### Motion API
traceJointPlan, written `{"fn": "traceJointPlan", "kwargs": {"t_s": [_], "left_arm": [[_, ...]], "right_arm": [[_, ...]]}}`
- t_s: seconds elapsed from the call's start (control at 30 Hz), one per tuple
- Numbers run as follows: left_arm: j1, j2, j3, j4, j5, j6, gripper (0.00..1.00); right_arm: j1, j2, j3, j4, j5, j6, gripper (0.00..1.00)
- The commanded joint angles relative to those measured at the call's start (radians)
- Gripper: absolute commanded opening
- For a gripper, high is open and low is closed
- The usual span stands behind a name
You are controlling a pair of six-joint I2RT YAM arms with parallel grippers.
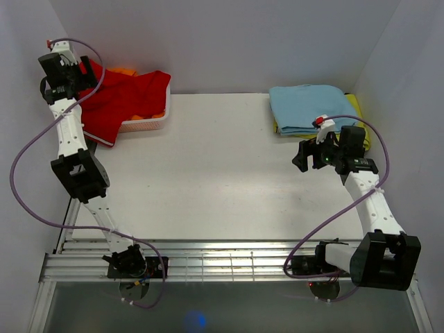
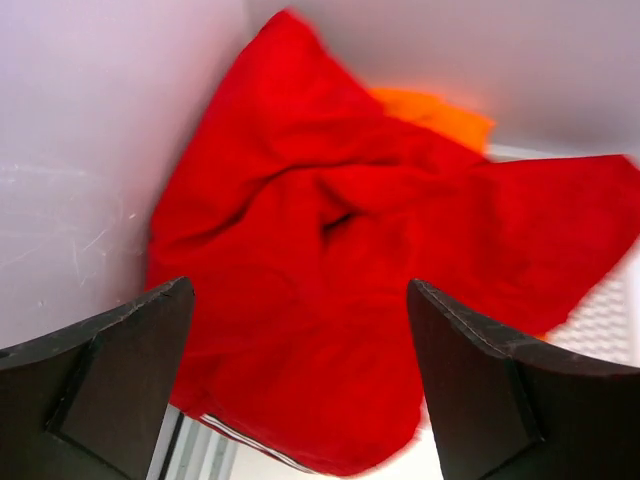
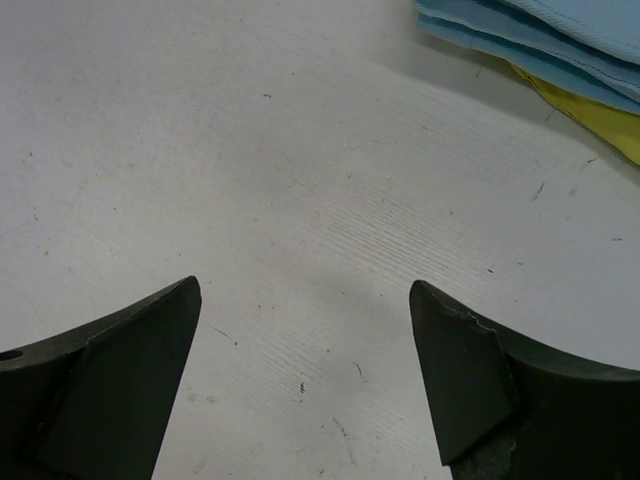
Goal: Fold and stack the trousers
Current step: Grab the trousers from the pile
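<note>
Barely started: the trousers [image 1: 121, 97] lie crumpled and unfolded, spilling over the basket [image 1: 149, 125]. The left gripper [image 2: 300, 295] hovers by the basket's left end, spread wide and empty. The right gripper [image 1: 305, 156] hangs well right of it, also released. Folding and stacking are all ahead.

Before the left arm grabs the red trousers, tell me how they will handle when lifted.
Likely floppy: the trousers lie crumpled in deep folds, draped over the basket rim. They will probably sag and trail, since cloth spreads well beyond the open left gripper. They might drag the orange garment along.
</note>
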Motion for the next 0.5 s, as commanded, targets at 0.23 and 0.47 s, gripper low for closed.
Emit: {"fn": "traceJointPlan", "kwargs": {"t_s": [0.23,0.47], "left_arm": [[0.015,0.178,-0.009,0.06,-0.033,0.038,0.98],[0.015,0.245,-0.022,0.163,0.083,0.012,0.84]], "right_arm": [[0.004,0.057,0.001,0.079,-0.011,0.011,0.9],[0.004,0.057,0.004,0.055,0.011,-0.017,0.9]]}}
